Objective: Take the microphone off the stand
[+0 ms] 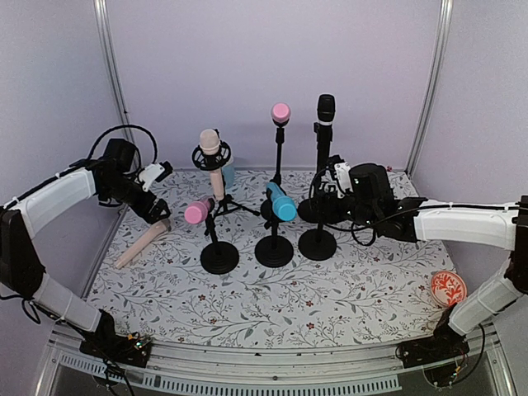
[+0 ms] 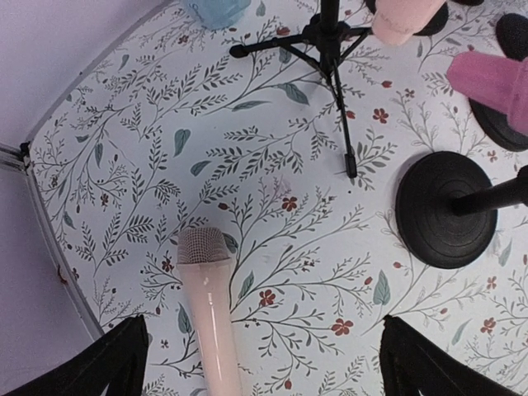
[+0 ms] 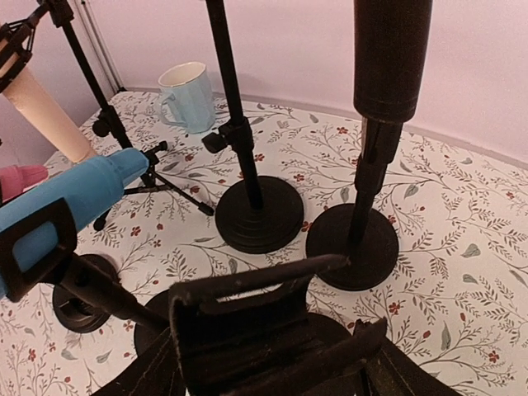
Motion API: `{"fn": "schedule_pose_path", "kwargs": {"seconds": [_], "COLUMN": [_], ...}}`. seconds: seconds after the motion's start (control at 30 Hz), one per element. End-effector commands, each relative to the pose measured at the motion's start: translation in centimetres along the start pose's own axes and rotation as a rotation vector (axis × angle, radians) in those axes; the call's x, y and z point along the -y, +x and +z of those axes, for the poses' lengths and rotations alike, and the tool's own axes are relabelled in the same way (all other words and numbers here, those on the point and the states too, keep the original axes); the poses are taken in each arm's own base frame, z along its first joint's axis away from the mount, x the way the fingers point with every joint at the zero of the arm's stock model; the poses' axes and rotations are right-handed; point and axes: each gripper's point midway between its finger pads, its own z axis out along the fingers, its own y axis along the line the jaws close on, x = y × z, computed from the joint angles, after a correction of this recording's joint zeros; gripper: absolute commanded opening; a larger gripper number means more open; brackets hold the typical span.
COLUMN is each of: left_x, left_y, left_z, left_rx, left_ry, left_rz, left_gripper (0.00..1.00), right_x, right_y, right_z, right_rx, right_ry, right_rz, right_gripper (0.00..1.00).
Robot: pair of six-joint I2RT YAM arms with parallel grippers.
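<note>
Far left: left claw (image 2: 264, 346) spread wide, holding nothing, above a pale peach cylindrical microphone (image 2: 206, 322) lying flat on the floral-print tabletop (image 2: 272, 165), off any stand.

Next along, still mounted: a second peach microphone (image 1: 213, 177) in a black ring mount (image 1: 198, 157) on a tripod (image 2: 334, 49), a pink microphone (image 1: 198, 211) on a short round-base stand (image 1: 219, 257), and a sky-blue microphone (image 1: 282, 205) tilted in its black holder (image 3: 37, 239). At the back, upright: a pink-headed microphone (image 1: 280, 113) and a black microphone (image 1: 326, 111).

Behind the tripod, a pale blue ceramic mug (image 3: 188, 95); white inside, nothing visible in it from this angle.

At right: right claw (image 1: 330, 196) with jaws apart either side of an empty black plastic clip (image 3: 247, 318), gripping nothing as far as can be seen.

Looks like one removal complete, five mounted microphones left. For the sky-blue one, nearest the right claw: close on the barrel clear of the holder, draw out along the barrel's own line, and keep the pull gentle to avoid toppling the stand into its close neighbours.
</note>
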Motion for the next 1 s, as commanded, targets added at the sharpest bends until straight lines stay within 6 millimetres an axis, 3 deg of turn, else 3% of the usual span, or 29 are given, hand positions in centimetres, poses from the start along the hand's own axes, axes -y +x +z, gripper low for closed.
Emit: {"fn": "schedule_pose_path", "kwargs": {"seconds": [0.0,0.2,0.43,0.53,0.7,0.87,0.97], "left_x": [0.2,0.1,0.1,0.1,0.2,0.4,0.6], "left_y": [-0.2,-0.3,-0.7,-0.9,-0.8,-0.9,-0.9], "left_z": [-0.7,-0.9,-1.1,-1.2,-1.3,-1.4,-1.4], "left_rx": [0.016,0.019,0.027,0.031,0.028,0.034,0.035], "left_ry": [0.001,-0.008,-0.004,-0.001,0.002,0.013,0.019], "left_rz": [0.018,0.027,0.032,0.033,0.037,0.039,0.038], "left_gripper": [0.99,0.99,0.99,0.99,0.99,0.99,0.99], "right_x": [0.6,1.2,3.6,5.8,11.2,17.5,20.1], "right_y": [-1.3,-0.8,-1.4,-2.2,-2.9,-1.9,-2.6], "right_z": [0.9,1.7,0.3,-1.0,-3.5,-5.7,-6.7], "right_rx": [0.039,0.028,0.053,0.075,0.103,0.101,0.137], "right_ry": [0.098,0.142,0.219,0.251,0.331,0.437,0.47], "right_rz": [-0.057,-0.107,-0.166,-0.145,-0.085,-0.016,0.037], "right_gripper": [0.65,0.44,0.2,0.06,0.03,0.01,0.0]}}
